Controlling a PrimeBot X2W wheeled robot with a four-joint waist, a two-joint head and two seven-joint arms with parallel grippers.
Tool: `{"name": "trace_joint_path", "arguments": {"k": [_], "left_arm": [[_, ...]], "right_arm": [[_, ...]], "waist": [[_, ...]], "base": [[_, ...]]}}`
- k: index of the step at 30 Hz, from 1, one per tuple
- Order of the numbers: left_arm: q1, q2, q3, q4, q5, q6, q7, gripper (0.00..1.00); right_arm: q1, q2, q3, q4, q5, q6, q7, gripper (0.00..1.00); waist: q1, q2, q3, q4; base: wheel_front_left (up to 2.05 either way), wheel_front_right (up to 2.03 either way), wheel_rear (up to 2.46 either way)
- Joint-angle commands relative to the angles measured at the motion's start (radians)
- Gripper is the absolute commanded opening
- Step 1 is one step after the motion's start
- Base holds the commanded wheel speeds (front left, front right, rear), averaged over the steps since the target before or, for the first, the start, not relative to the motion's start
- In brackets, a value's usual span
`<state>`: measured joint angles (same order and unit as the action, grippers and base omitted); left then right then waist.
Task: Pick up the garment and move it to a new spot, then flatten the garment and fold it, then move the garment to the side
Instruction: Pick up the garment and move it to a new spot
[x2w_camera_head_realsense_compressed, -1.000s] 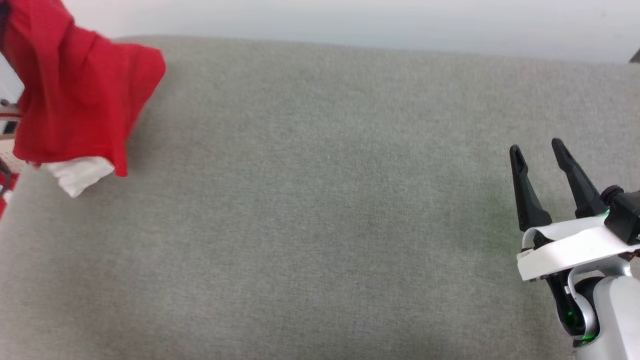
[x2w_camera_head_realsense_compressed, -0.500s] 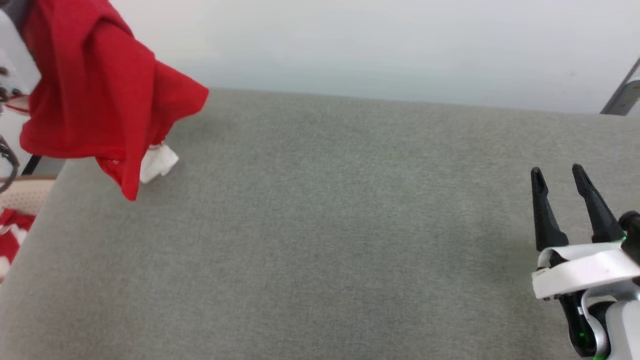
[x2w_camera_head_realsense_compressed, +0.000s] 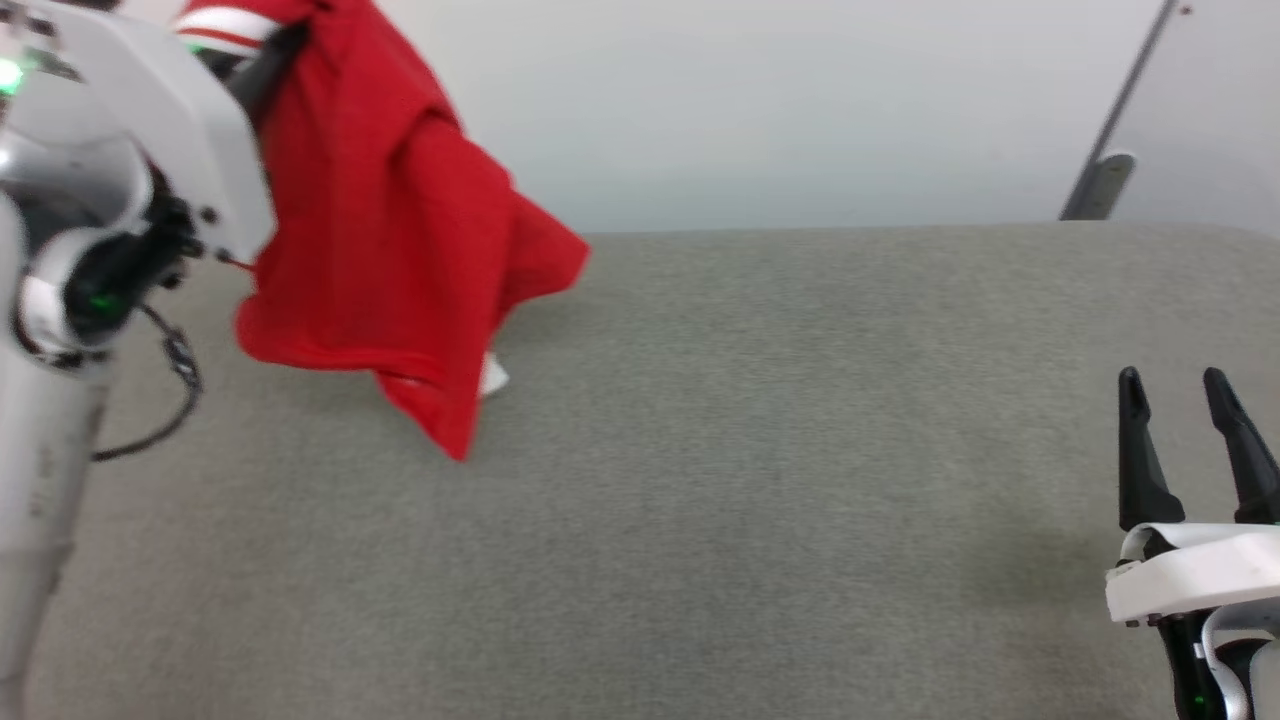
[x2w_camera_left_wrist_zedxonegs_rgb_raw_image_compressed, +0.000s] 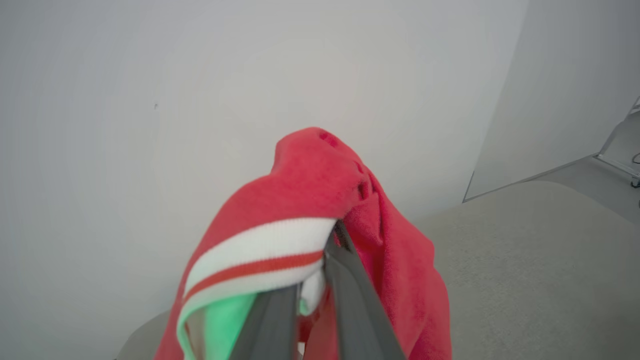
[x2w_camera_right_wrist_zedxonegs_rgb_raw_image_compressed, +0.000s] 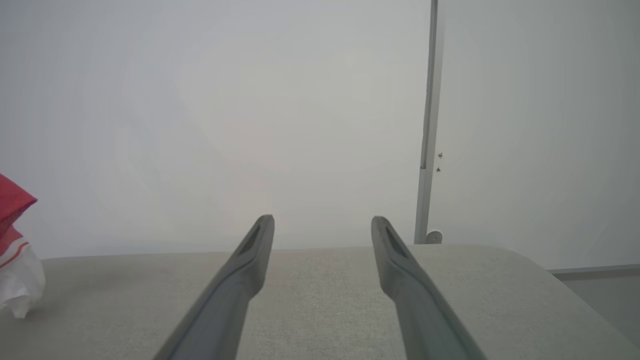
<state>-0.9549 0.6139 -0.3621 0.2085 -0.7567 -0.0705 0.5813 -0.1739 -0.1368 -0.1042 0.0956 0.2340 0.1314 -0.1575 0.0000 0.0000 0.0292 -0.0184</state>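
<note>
The garment (x2w_camera_head_realsense_compressed: 390, 230) hangs in a bunch from the left tool (x2w_camera_left_wrist_zedxonegs_rgb_raw_image_compressed: 312, 310), above the far left part of the table (x2w_camera_head_realsense_compressed: 750, 450). That tool is clenched on the red-and-white striped trim, with red cloth draped over and past its fingers (x2w_camera_left_wrist_zedxonegs_rgb_raw_image_compressed: 350, 290). The right tool (x2w_camera_head_realsense_compressed: 1172, 380) is released, with its jaws spread and nothing between them, and it hovers low over the near right corner of the table. A bit of white sleeve (x2w_camera_right_wrist_zedxonegs_rgb_raw_image_compressed: 20, 285) shows under the red folds. The lowest folds hang at or just above the table, and I cannot tell whether they brush it.

The step in hand looks like the carry to a new spot. To do it well:

- **Grip:** The pinch on the trim should stay firm, since one small hold bears the whole shirt.
- **Path:** The move should end over the broad bare middle of the table.
- **Set-down:** The arm should come down slowly so the hanging end lands first. A pull away from that end then lays the cloth out long. Letting go high up would likely leave a heap that is harder to flatten.
- **Other arm:** The right tool is well apart from the cloth and free to take a second edge once the shirt is down.

Count: one garment, two tools, one table.
</note>
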Motion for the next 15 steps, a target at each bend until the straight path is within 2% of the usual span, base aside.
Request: {"name": "trace_joint_path", "arguments": {"k": [1,11,15], "left_arm": [[0.014,-0.019,-0.011,-0.023,-0.003,0.009,0.005,0.0],[0.029,-0.138,-0.081,-0.136,-0.039,0.01,0.013,0.0],[0.058,-0.154,-0.114,-0.157,-0.035,0.025,0.037,0.0]], "right_arm": [[0.005,0.005,-0.012,-0.001,-0.011,-0.001,0.002,1.0],[0.005,0.022,-0.059,0.012,-0.028,-0.001,-0.009,1.0],[0.006,0.031,-0.064,0.015,-0.027,-0.001,-0.015,1.0]], "waist": [[0.0,0.0,-0.006,-0.052],[0.0,0.0,0.031,-0.139],[0.0,0.0,0.054,-0.154]], "base": [[0.0,0.0,0.0],[0.0,0.0,0.0],[0.0,0.0,0.0]]}}
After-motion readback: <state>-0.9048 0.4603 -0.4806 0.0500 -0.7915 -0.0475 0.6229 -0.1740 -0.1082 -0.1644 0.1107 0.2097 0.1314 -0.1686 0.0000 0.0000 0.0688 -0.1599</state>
